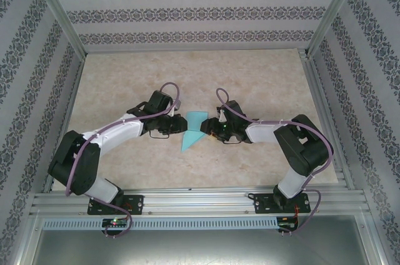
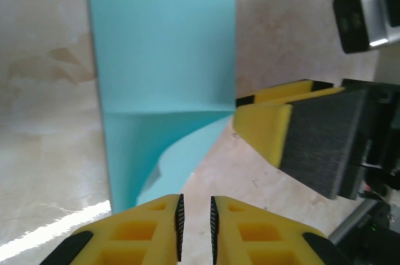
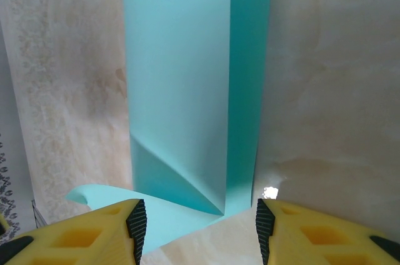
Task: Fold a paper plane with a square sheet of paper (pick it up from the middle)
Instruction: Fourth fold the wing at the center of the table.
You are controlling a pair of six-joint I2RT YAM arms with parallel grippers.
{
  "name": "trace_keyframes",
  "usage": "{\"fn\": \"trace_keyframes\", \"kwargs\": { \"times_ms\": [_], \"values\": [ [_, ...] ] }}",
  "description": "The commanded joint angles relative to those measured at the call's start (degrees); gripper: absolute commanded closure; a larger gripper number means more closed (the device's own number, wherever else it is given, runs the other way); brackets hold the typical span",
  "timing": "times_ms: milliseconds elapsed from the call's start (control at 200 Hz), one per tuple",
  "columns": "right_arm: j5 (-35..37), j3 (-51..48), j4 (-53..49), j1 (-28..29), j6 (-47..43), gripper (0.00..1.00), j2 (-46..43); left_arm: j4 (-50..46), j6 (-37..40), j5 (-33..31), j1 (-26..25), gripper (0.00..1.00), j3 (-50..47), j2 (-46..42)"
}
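Risks first. Sheet [image 1: 194, 129] is mid-table, between the two grippers, part-folded, with its near tip pointing at the bases and one flap curling up. The paper is thin and looks unpinned, so a nudge from either side probably slides it and ruins the alignment. Closing on the curled flap off-line would likely give a crooked crease. The grippers sit very near each other, so a finger clash is possible.

Pose: both arms reach in from the near edge, elbows out, wrists turned inward to face each other. Left gripper [image 2: 195, 221] is raised at the sheet's left edge, fingers nearly pressed together, thin gap, nothing seen in it. Right gripper [image 3: 199, 227] is at the right edge, fingers spread, straddling the fold, not pinching. The far half of the table [image 1: 125, 77] is bare.
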Motion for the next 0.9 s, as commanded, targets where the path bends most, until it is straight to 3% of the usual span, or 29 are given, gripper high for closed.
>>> {"fn": "trace_keyframes", "kwargs": {
  "times_ms": [0, 125, 285, 495, 739, 894],
  "values": [
    [-0.6, 1.6, 0.4, 0.8, 0.6, 0.48, 0.6, 1.9, 1.3, 3.8, -2.3, 0.79, -0.2, 1.9],
    [-2.0, 2.6, 1.2, 0.9, 0.9, 0.48, 1.3, 2.6, 0.8, 2.8, -3.1, 0.83, 0.5, 6.0],
    [-2.6, 3.9, 1.1, 1.0, 0.7, 0.48, 2.1, 1.2, 0.7, -3.7, -3.1, 0.87, 1.4, 9.0],
    [-3.4, 4.8, 0.8, 0.8, 0.2, 0.48, 1.9, 1.5, 0.7, -5.8, -3.2, 0.89, 1.1, 10.9],
    [2.5, 0.3, -3.0, -0.2, 0.3, 0.47, -4.2, 1.9, 0.9, -6.7, -3.1, 0.89, 1.0, 10.4],
    [3.4, -0.4, -4.0, -0.2, 1.4, 0.47, -3.4, 1.8, 0.9, -7.0, -3.1, 0.89, 1.3, 11.6]
  ]
}}
